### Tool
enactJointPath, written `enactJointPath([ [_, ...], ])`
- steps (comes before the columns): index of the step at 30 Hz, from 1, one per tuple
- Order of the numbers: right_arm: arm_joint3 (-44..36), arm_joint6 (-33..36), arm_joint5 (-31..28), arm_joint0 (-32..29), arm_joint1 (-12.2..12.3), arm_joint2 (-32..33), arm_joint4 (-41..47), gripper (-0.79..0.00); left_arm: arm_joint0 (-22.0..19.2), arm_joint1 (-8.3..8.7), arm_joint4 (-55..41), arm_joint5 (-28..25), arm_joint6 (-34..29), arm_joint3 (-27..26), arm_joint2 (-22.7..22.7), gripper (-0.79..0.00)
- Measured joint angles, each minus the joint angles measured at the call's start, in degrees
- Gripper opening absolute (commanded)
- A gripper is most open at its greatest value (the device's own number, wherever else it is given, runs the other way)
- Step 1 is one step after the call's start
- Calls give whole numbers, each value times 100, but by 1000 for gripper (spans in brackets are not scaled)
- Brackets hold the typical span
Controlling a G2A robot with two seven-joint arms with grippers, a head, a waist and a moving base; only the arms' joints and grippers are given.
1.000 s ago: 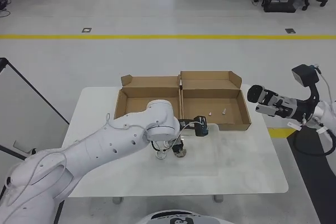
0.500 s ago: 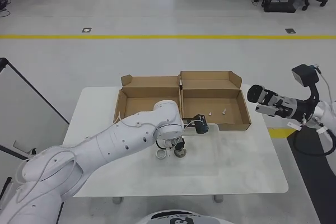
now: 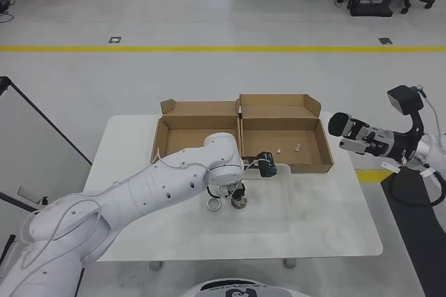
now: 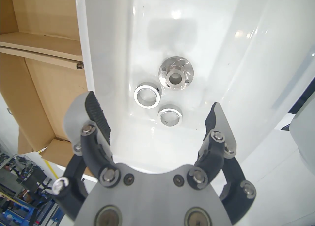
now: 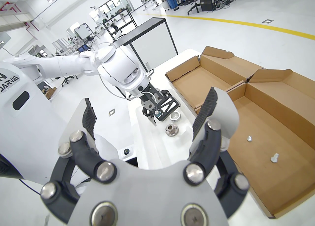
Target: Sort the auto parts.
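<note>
Three metal parts lie close together in a white tray on the table (image 3: pixel 312 215): a flanged hub (image 4: pixel 176 76), a wide ring (image 4: pixel 147 94) and a smaller collar (image 4: pixel 170 115). My left gripper (image 4: pixel 155 108) hangs open just above them, its fingers either side of the collar and touching nothing. From above, the hub (image 3: pixel 240 202) and a ring (image 3: pixel 215 206) show beside the left gripper (image 3: pixel 230 194). My right gripper (image 5: pixel 150 100) is open and empty, held off the table's right side (image 3: pixel 342 134). Two small bolts (image 5: pixel 249 138) (image 5: pixel 274 157) lie in the right cardboard box (image 3: pixel 286 160).
Two open cardboard boxes stand side by side at the table's far edge; the left box (image 3: pixel 197 141) holds nothing visible. A dark-framed cabinet (image 3: pixel 30 148) stands to the table's left. The table's near edge and right part are bare.
The left arm swung its elbow to the right and brought its wrist down over the parts, then held still. The right arm has not moved.
</note>
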Motion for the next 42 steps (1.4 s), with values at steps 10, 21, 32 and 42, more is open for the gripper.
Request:
enactJointPath([
  [10, 0, 0, 0, 0, 0, 0, 0, 0, 18, -146, -697, -241, -181, 134, -43, 0],
  [21, 0, 0, 0, 0, 0, 0, 0, 0, -139, -593, -622, -303, -147, 769, 311, -197],
  [32, 0, 0, 0, 0, 0, 0, 0, 0, -39, -814, -451, -408, -83, 1184, 477, -351],
  [42, 0, 0, 0, 0, 0, 0, 0, 0, 44, -880, -225, -374, -193, 1358, 506, -363],
])
